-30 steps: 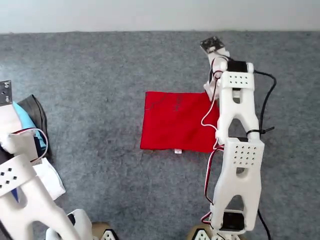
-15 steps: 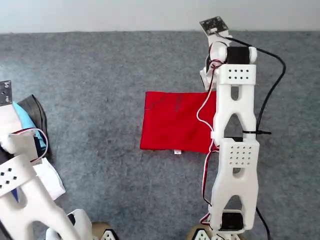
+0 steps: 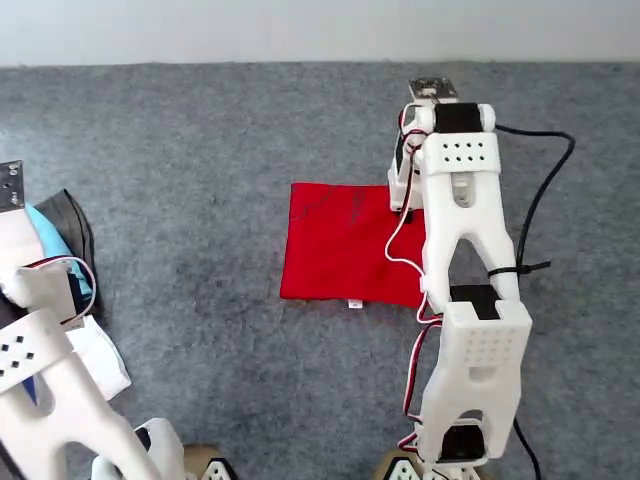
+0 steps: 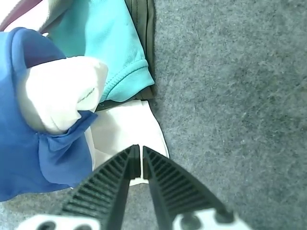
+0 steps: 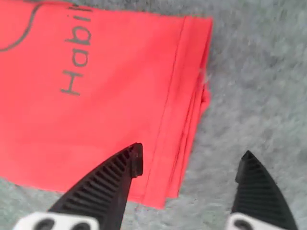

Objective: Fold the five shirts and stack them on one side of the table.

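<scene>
A folded red shirt (image 3: 345,250) lies flat in the middle of the grey table. My right gripper (image 5: 192,157) hangs open just above its far right corner, and the red shirt's (image 5: 96,91) layered edge lies between the two fingers. My right arm (image 3: 465,260) covers that side of the shirt from above. At the table's left edge my left gripper (image 4: 140,152) is shut and holds nothing, poised over a loose pile: a blue shirt (image 4: 33,153), a teal shirt (image 4: 105,43), a white shirt (image 4: 122,127) and a dark one (image 4: 144,28).
The pile (image 3: 70,270) sits under my left arm (image 3: 40,390) at the left edge. Bare grey felt (image 3: 200,150) stretches between the pile and the red shirt. The table's far edge meets a pale wall (image 3: 300,30).
My right arm has turned its wrist and drawn back, bringing the gripper from beyond the shirt's far edge over its far right corner. The left arm and the red shirt have stayed still.
</scene>
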Controlling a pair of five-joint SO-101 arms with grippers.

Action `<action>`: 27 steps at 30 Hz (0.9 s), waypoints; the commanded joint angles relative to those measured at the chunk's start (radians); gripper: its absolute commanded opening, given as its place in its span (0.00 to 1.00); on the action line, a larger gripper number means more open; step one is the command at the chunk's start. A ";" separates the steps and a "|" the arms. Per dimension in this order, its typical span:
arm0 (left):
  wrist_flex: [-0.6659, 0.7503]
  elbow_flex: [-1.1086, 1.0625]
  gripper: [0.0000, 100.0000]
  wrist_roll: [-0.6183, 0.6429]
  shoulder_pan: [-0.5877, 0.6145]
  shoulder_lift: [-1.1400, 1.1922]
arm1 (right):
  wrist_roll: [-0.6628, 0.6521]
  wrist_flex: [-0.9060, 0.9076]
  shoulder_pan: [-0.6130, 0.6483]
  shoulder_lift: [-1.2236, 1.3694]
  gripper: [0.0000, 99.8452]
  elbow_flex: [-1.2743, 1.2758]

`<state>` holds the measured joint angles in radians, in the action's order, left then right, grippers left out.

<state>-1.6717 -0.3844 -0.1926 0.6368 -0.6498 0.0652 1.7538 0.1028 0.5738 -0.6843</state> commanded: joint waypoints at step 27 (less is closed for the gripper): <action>0.011 0.005 0.01 -0.003 0.000 -0.008 | -0.152 0.042 0.004 0.259 0.01 0.002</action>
<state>-1.6717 -0.3844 -0.1926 0.6368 -0.6498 -0.0115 1.7538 0.1412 0.8823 -0.6859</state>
